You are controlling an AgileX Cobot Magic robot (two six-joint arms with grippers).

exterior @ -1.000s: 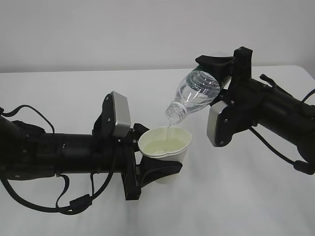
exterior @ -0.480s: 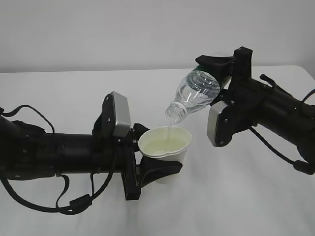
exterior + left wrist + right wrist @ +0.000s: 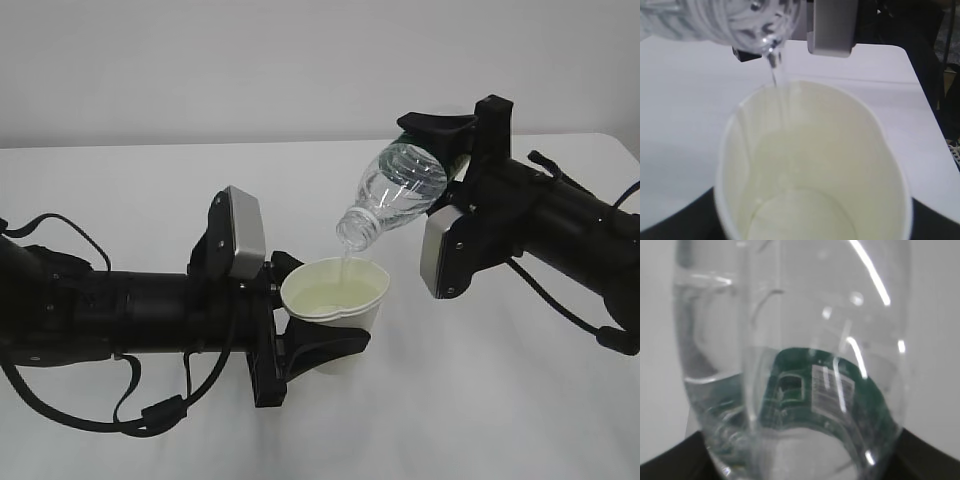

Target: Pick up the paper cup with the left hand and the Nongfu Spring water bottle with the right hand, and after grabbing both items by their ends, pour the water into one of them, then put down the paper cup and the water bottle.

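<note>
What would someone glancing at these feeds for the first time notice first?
Mid-frame, the tilted Nongfu Spring water bottle, held by the right gripper, sends a thin stream of water from its neck into the paper cup just below. The left gripper holds that cup upright above the white table, its fingers around the cup's lower part. In the left wrist view, water already pools in the cup's bottom.

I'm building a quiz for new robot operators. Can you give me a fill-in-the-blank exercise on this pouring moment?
1. The water bottle is held by the ____ hand.
2. A thin stream of water falls into the paper ____.
3. The left hand holds the paper cup ____ the bottle's mouth.
4. The bottle's neck points ____.

Missing words: right; cup; below; downward
</note>
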